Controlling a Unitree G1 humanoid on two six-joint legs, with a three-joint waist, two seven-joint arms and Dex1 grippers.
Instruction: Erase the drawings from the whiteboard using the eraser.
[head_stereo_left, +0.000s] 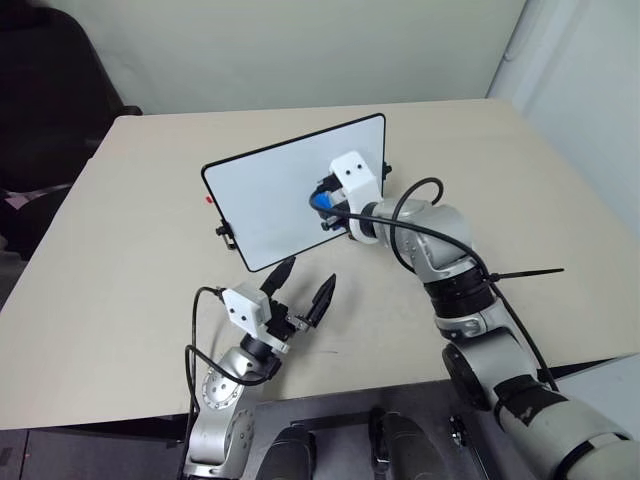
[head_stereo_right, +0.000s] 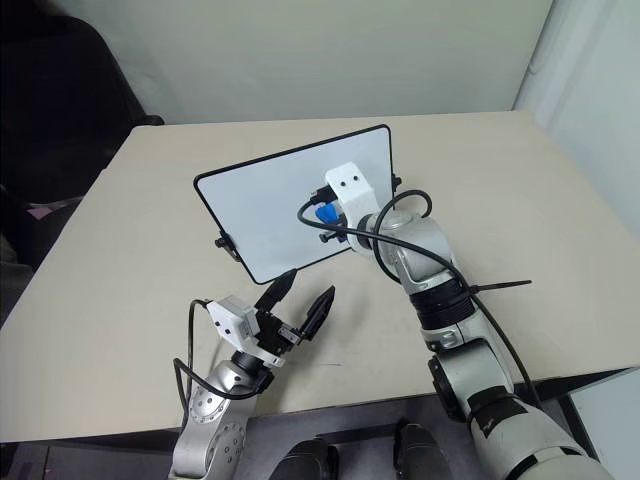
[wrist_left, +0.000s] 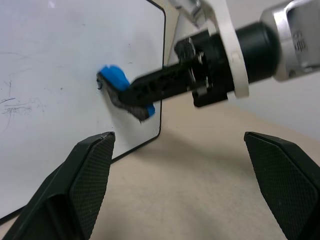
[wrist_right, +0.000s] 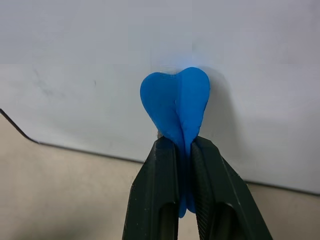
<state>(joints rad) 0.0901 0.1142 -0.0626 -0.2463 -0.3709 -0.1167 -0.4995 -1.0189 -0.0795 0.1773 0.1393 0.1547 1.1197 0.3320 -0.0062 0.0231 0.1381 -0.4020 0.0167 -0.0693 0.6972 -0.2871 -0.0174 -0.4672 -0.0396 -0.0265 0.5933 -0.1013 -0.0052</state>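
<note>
Whiteboard (head_stereo_left: 285, 195) stands tilted on the beige tabletop (head_stereo_left: 120, 290), black-framed, its white face toward the robot. No containers on the tabletop. Right hand (wrist_right: 183, 145) clamped tight on the eraser (wrist_right: 176, 105), a bright blue block squeezed between the two black fingers (wrist_right: 155, 195) so that it bulges and folds past their tips. The eraser's free end presses against the board's face, in the part of the board nearer the robot's right and toward its lower edge; from the head camera the blue shows just beside the white wrist housing (head_stereo_left: 357, 178). A faint bluish haze sits on the white directly at the eraser's tip, possibly marker residue, too weak to be sure. Faint grey smudges and thin lines mark the board's face (wrist_left: 15, 102) well to the side of the eraser. Left hand (head_stereo_left: 303, 287) hovers above the tabletop just in front of the board's lower edge, fingers spread wide with nothing between them, apart from both board and eraser. A black cable (head_stereo_left: 420, 235) loops along the right forearm.
</note>
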